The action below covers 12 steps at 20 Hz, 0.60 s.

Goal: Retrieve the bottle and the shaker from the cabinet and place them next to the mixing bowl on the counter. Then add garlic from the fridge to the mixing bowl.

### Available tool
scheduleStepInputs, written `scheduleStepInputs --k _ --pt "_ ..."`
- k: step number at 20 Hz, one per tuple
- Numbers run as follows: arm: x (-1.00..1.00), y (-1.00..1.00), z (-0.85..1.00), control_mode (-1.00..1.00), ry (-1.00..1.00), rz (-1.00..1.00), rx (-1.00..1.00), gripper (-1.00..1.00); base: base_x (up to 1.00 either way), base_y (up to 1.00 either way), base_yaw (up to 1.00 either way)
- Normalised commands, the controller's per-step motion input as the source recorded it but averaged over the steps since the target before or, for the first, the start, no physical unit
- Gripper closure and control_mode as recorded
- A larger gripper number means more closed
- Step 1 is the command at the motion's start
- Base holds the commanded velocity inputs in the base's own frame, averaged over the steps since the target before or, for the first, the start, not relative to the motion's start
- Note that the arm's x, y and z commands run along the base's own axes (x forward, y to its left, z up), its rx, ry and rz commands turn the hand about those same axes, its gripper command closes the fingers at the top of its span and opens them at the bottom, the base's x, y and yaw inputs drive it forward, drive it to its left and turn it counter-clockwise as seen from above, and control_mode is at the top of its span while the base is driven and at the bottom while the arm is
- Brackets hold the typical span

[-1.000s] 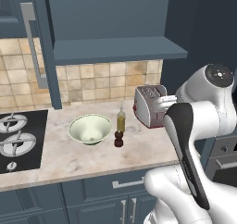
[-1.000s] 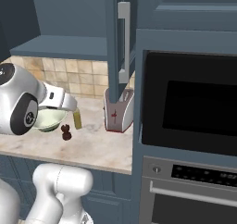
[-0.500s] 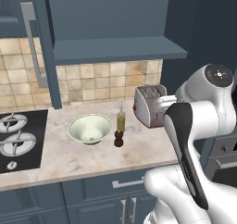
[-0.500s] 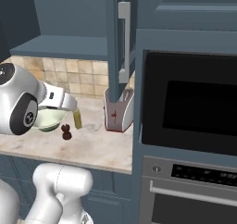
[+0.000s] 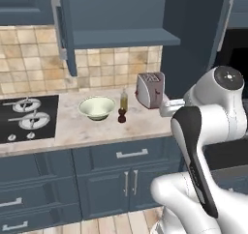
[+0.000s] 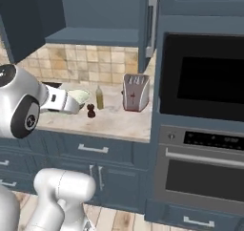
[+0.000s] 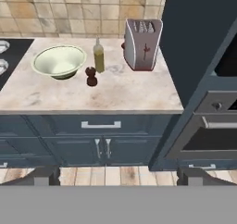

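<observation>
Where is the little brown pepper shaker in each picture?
Left base view: the small dark reddish-brown wooden shaker stands mid-picture on the counter, right of the pale green bowl.
Right base view: the shaker is left of centre, in front of the yellow-olive bottle.
Hand view: the shaker is upper left of centre.
Shared landmark: the silver toaster, off to its right.
</observation>
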Motion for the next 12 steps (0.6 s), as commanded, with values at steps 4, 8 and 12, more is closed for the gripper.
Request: scheduleStepInputs --k 4,8,12 --pt "0.0 0.0 0.0 1.0 0.0 0.0 0.0 -1.0 -1.0 0.42 0.0" --pt "0.0 0.0 0.0 1.0 0.0 0.0 0.0 -1.0 -0.51 0.21 0.0" --pt "0.0 0.0 0.0 1.0 0.0 0.0 0.0 -1.0 -0.02 0.0 0.18"
